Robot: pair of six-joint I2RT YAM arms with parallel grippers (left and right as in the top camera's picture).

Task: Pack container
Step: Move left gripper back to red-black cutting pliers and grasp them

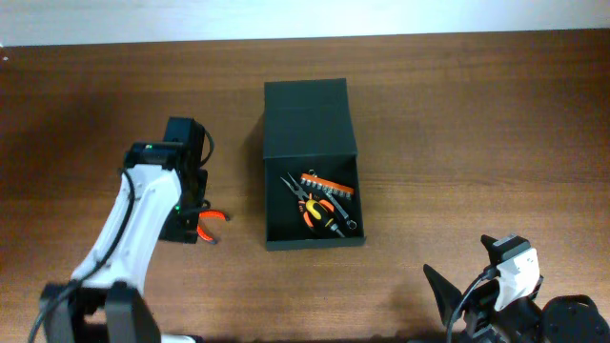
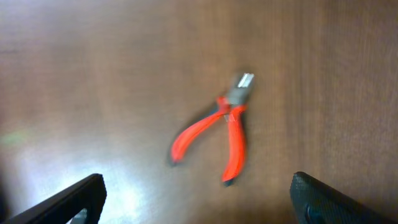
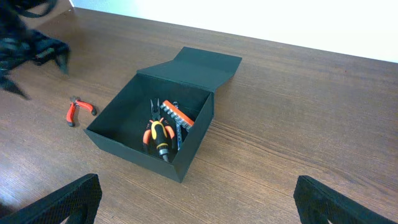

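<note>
Open container [image 1: 308, 119] sits mid-table [image 1: 457, 114], lid flap back, tools [image 1: 322, 202] inside. L gripper [image 2: 198, 199] is just left of it, jaws spread wide above red pliers [image 2: 235, 140], not touching. R gripper [image 3: 196, 199] at front-right: jaws spread, empty, container well ahead.

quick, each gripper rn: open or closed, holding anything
left gripper: open, holding nothing, above the red pliers lying on the table
right gripper: open, holding nothing
</note>
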